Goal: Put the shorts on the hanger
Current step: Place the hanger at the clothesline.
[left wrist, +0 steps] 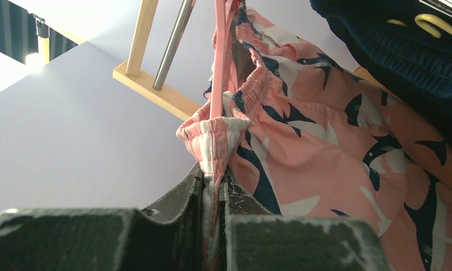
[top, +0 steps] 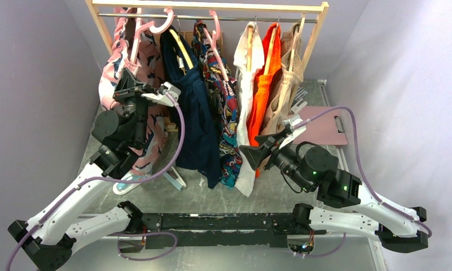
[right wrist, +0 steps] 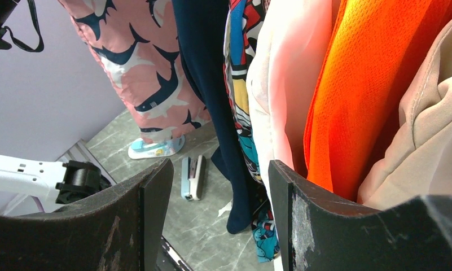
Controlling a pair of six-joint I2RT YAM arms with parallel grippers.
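Our left gripper (left wrist: 212, 189) has its fingers pinched tight on the gathered waistband of the pink shorts (left wrist: 325, 141). The shorts hang at the left end of the clothes rail (top: 240, 18), and the arm of the pale-pink hanger (left wrist: 217, 68) runs down into the waistband fold. Our right gripper (right wrist: 220, 169) stands partly open and holds nothing, facing the navy garment (right wrist: 206, 68) and the orange top (right wrist: 370, 73), close to them but apart

lilac walls (top: 31, 68), grey tbl (top: 271, 195) (marbled), wood rack (top: 212, 5)
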